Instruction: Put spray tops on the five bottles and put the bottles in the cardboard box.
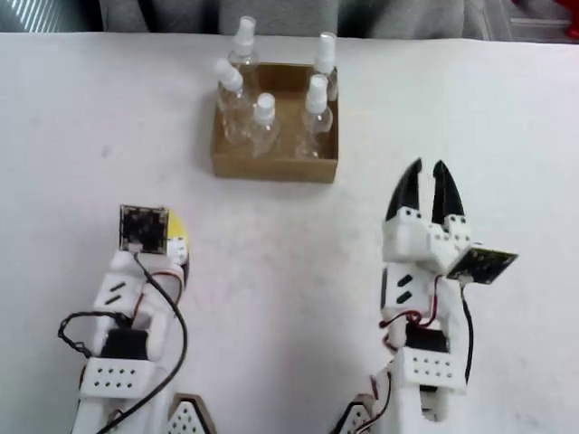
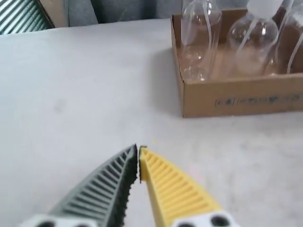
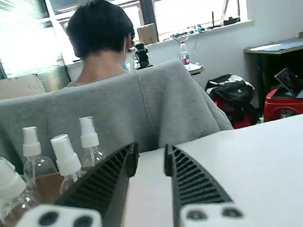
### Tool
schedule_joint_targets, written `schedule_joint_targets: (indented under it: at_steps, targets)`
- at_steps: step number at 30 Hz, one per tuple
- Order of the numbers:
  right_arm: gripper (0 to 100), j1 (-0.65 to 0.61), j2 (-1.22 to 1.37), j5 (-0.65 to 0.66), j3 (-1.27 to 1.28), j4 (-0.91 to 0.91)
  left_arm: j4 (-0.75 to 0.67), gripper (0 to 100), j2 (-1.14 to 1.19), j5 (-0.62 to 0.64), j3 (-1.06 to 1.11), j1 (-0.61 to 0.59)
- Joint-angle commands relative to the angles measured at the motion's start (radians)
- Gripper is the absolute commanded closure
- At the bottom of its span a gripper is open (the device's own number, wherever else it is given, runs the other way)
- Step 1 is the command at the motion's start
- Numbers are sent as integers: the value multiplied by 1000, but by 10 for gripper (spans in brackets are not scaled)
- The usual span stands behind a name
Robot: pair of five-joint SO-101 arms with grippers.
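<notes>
Five clear plastic bottles are seen upright, apparently all inside the shallow brown cardboard box at the middle of the white tabletop's far edge, each already capped with a white spray top. They are judged light, stiff-walled, slick and easily toppled, so a hold would best be taken at the narrow neck under the top. The left gripper is pressed together and empty, near the near edge. The right gripper is slightly spread and empty, pointed toward the far edge. The box walls and close-packed neighbours are judged the main hindrance. A grey cloth is draped beyond the far edge.
</notes>
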Motion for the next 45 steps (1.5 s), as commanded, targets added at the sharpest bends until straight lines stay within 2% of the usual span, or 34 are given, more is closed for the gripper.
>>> schedule_joint_targets:
  at_steps: [1,6,11,21,30,39,45]
  targets:
    - [938,28,-254,-6,14,298,60,977,-8,-49,-3,-7]
    - [964,25,-645,-5,9,759,118,977,-10,-84,-3,-7]
    - [983,31,-559,-5,-121,1027,167,977,-10,-84,-3,-7]
    - [983,30,-627,-6,-219,1495,339,977,-12,-84,-3,-7]
    - [983,30,-628,15,-213,1656,348,977,-12,-81,-3,-7]
    - [983,31,-630,328,-81,1735,344,977,-12,-83,-3,-7]
    - [983,22,-630,364,8,1698,344,977,-12,-83,-3,-7]
